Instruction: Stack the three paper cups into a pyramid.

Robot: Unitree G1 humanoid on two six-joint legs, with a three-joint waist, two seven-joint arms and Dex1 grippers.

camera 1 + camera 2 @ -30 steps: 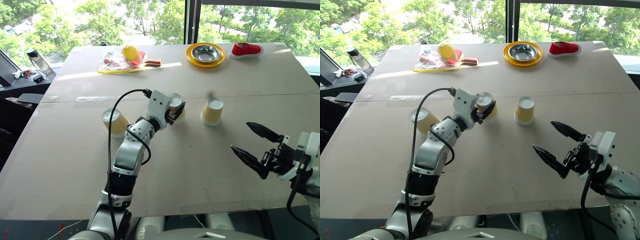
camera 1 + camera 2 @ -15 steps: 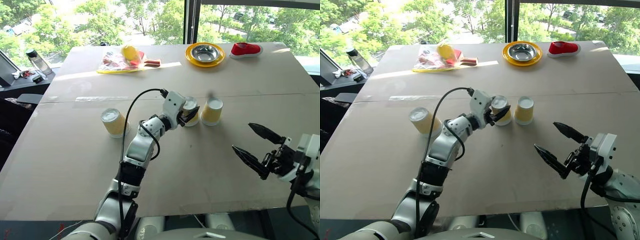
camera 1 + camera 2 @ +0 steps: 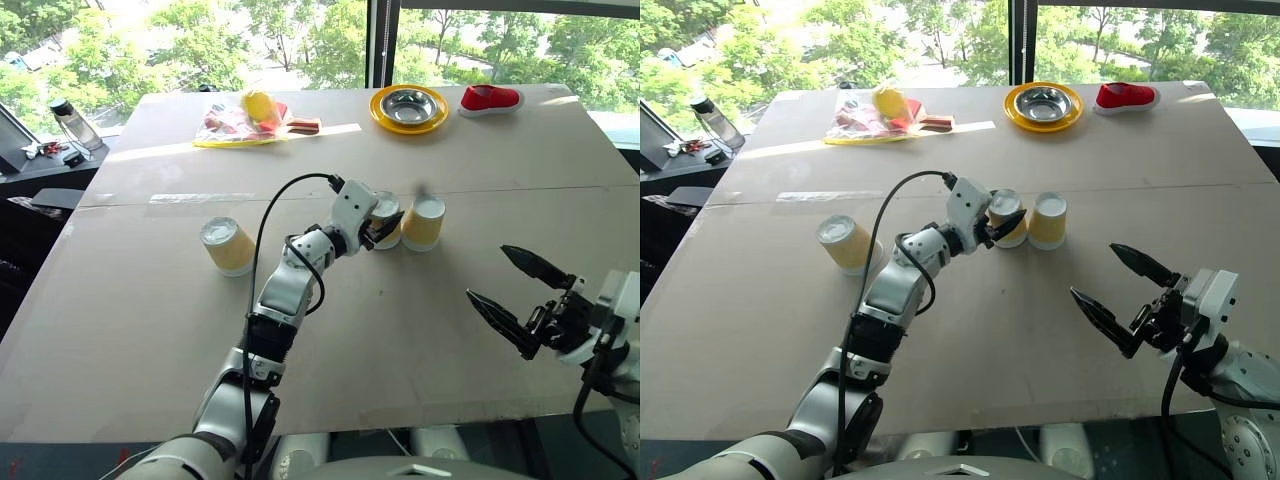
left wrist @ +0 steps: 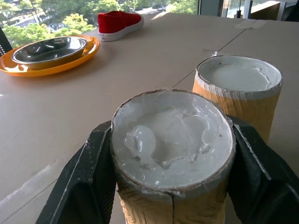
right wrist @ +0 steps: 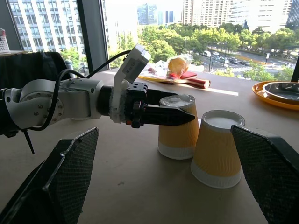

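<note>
An upturned ribbed paper cup (image 3: 384, 222), judged light and crushable, is gripped mid-wall by the left gripper (image 3: 381, 224) beside its neighbour cup (image 3: 423, 223), mid-tabletop; the right gripper (image 3: 520, 296) is spread wide, empty.

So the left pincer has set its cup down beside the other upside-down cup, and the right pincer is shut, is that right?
Not quite. The right pincer is open, fingers spread wide with nothing between them, as the left eye view shows. The rest holds: the left pincer grips its cup, standing on the table beside the other upside-down cup.
</note>
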